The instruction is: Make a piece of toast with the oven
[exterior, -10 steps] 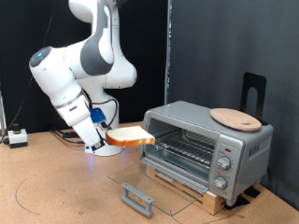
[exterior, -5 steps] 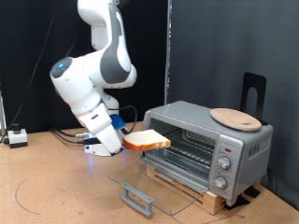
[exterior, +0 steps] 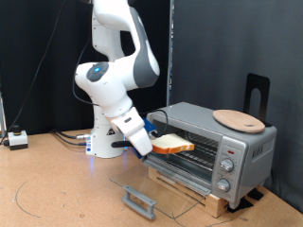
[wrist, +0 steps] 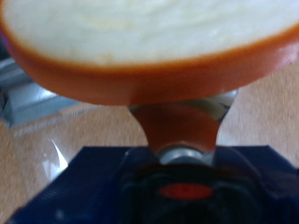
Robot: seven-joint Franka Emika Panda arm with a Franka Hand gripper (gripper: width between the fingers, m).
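Observation:
The piece of toast (exterior: 173, 145), pale on top with an orange crust, lies flat on a spatula held in my gripper (exterior: 151, 146). It sits at the open mouth of the silver oven (exterior: 213, 142), just above the wire rack (exterior: 194, 151). The oven's glass door (exterior: 156, 187) lies folded down flat in front, with its grey handle (exterior: 138, 200) nearest the camera. In the wrist view the toast (wrist: 149, 42) fills the picture close up, with the spatula's metal neck under it. The gripper is shut on the spatula's handle.
A round tan wooden board (exterior: 239, 119) lies on top of the oven. The oven stands on a wooden pallet (exterior: 194, 192). Two knobs (exterior: 225, 172) are on its right panel. A black stand (exterior: 257, 95) rises behind it. A white box (exterior: 16, 140) and cables lie at the exterior view's left.
The arm has swung towards the exterior view's right, carrying the toast from mid-table to the oven's open mouth.

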